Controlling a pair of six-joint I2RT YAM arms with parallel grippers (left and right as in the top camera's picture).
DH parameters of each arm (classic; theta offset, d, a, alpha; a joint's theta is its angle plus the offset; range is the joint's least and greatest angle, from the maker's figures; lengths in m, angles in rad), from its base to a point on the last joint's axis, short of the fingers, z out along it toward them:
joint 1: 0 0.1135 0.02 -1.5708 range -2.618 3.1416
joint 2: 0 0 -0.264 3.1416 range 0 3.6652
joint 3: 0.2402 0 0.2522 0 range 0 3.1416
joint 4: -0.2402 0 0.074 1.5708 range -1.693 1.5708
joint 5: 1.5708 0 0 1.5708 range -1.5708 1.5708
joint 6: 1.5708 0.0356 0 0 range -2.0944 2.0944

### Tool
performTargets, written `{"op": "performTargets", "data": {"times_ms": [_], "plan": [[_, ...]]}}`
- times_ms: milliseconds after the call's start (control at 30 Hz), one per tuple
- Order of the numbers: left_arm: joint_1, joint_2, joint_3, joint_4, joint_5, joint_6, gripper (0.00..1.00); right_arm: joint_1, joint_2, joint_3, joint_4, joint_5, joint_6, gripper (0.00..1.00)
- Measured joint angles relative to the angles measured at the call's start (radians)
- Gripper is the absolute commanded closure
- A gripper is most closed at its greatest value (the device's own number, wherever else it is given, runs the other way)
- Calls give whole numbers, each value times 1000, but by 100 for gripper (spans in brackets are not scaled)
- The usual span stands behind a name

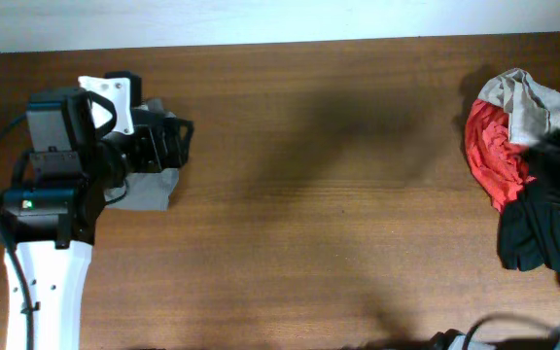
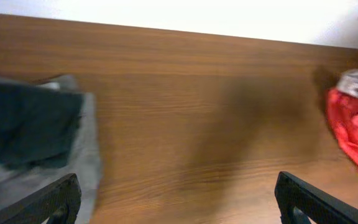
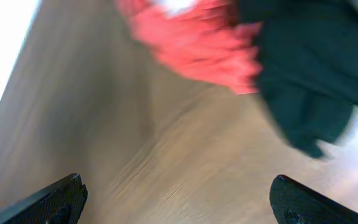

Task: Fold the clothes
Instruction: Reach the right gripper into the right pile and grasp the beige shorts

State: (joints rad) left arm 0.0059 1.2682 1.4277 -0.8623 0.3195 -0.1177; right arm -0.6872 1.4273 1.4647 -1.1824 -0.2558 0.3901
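**Both end effectors wide, nothing held**

The left end effector [image 2: 179,202] stands wide over the left of the worktop [image 1: 338,224]. A flat grey garment [image 1: 149,190] lies just beneath it. The right end effector [image 3: 179,202], equally wide, hangs above the heaped clothes [image 1: 518,102] at the right edge, where a red garment [image 1: 489,156] touches a black garment [image 1: 533,233]. Both wrist views are blurred, and the frame cuts off the heap.
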Motion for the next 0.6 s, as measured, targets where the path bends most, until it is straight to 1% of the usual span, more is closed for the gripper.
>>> {"op": "performTargets", "data": {"times_ms": [100, 233, 433, 600], "plan": [[0, 0, 11, -10, -37, 0, 1, -185, 74, 2, -3, 10, 26, 1], [0, 0, 11, 6, -59, 0, 1, -365, 196, 3, -14, 21, 40, 1], [0, 0, 12, 17, -67, 0, 1, -472, 344, 3, 29, 24, 49, 1], [0, 0, 12, 8, -67, 0, 1, -522, 412, 3, 122, 24, 51, 1]]}}
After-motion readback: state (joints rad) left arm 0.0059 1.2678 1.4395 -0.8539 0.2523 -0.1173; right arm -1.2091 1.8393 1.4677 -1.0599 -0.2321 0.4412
